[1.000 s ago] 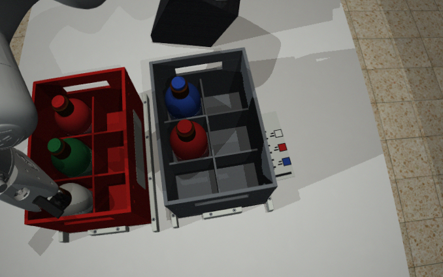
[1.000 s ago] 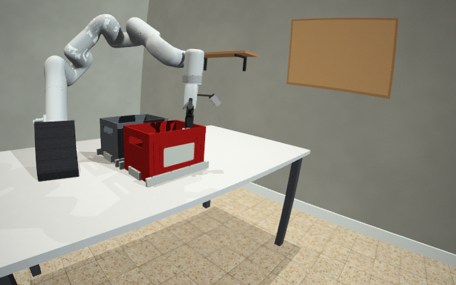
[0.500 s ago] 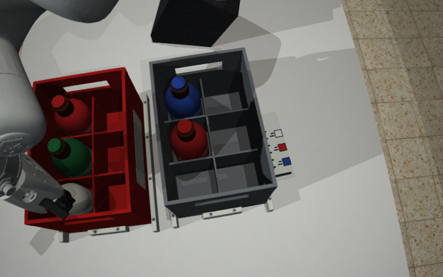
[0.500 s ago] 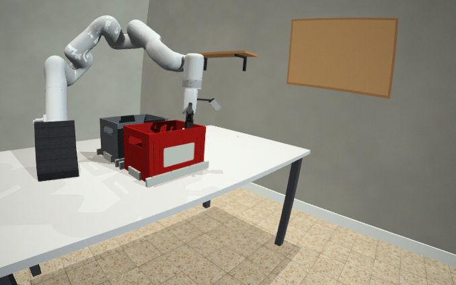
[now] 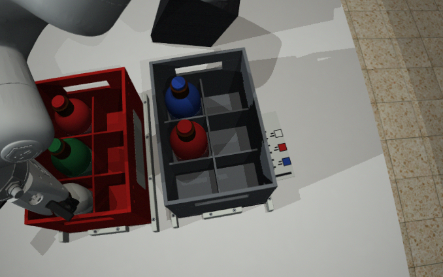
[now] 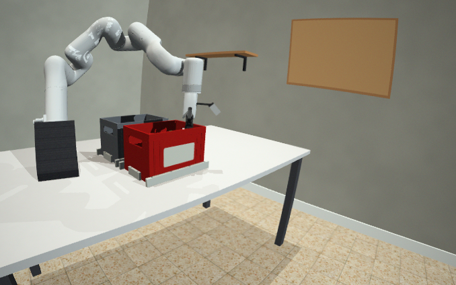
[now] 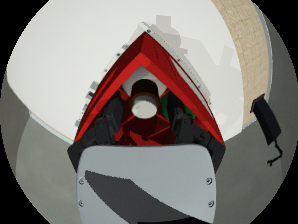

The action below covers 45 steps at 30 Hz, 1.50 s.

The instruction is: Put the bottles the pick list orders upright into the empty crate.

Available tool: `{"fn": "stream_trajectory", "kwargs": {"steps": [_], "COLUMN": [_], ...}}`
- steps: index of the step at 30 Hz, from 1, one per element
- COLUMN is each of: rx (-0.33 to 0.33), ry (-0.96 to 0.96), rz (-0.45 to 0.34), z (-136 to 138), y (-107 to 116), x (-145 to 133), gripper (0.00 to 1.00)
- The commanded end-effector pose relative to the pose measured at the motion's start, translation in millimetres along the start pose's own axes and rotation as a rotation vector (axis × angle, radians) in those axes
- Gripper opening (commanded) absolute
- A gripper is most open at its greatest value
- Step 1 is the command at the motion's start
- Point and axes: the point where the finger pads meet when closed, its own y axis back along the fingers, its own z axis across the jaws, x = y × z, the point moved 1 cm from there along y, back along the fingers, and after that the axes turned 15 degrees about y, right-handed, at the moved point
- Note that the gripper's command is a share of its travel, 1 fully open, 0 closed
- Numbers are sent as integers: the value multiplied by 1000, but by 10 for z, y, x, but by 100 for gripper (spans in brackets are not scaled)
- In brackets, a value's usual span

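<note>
The red crate (image 5: 88,224) (image 6: 148,148) (image 7: 141,46) holds a red-label bottle (image 5: 72,115), a green-label bottle (image 5: 72,157) and a white-label bottle (image 5: 83,195) (image 7: 143,104) in its left column. The grey crate (image 5: 222,196) (image 6: 111,131) holds a blue-label bottle (image 5: 183,98) and a red-label bottle (image 5: 189,141), both upright. My gripper (image 5: 69,206) (image 6: 189,123) (image 7: 144,97) is open, reaching down into the red crate, its fingers on either side of the white-label bottle's neck. The pick list (image 5: 283,147) lies right of the grey crate with white, red and blue squares.
The arm's black base block (image 5: 196,19) (image 6: 55,149) stands behind the crates. White stops (image 5: 148,157) border both crates. The table's right edge (image 5: 376,130) runs beyond the pick list. The arm covers the red crate's left side in the top view.
</note>
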Motion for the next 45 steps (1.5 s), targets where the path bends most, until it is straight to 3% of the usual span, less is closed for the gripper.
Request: {"fn": "stream_trajectory", "kwargs": {"steps": [1, 11, 12, 45], "rx": [-1, -1, -1, -1], "ry": [1, 1, 1, 1], "rz": [4, 4, 4, 4], "z": [1, 1, 2, 1], "y": [4, 4, 36, 36], "x": [14, 14, 14, 13], "gripper": [65, 65, 0, 0]}}
